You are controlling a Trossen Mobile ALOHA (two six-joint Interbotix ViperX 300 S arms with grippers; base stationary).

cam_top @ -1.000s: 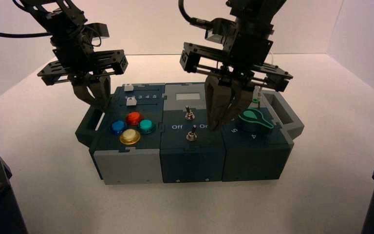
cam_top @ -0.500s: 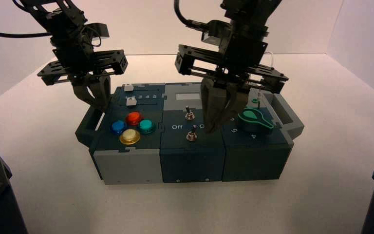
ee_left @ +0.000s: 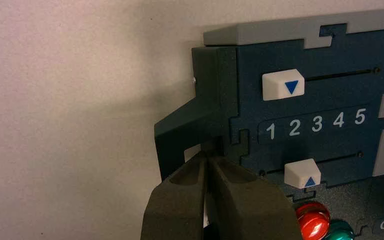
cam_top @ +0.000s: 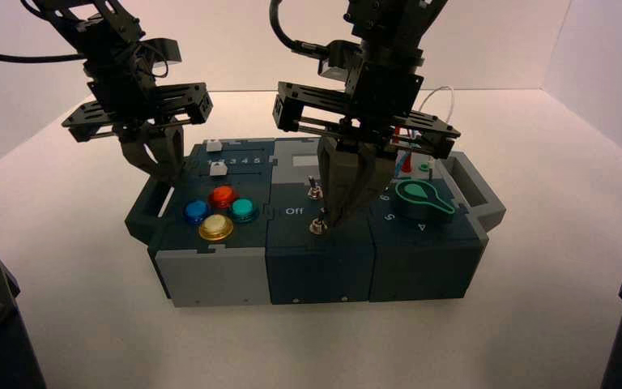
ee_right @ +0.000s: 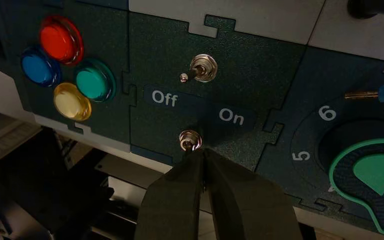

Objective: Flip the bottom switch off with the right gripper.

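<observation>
right gripper [ee_right: 204,152] clenched, beside bottom switch [ee_right: 190,141]; two switches; four buttons [ee_right: 70,101]

The switch [ee_right: 189,142] — a metal lever on a silver nut — sits low on the box's middle panel; the black right hand [ee_right: 203,152], fingertips together, is just beside it.

One round black knob with green trim [cam_top: 423,204]. Left of it, two slim metal toggle switches, upper [cam_top: 314,193] and bottom [cam_top: 317,228]. Farther left, four round plastic push buttons: one red [cam_top: 223,196], one blue [cam_top: 198,211], one green [cam_top: 244,210], one yellow [cam_top: 216,226]. Two white block-shaped sliders [cam_top: 214,146] [cam_top: 219,169], left of the knob. Two black pointed grippers left of it, the right gripper [cam_top: 334,224] nearer than the left gripper [cam_top: 170,183].
</observation>
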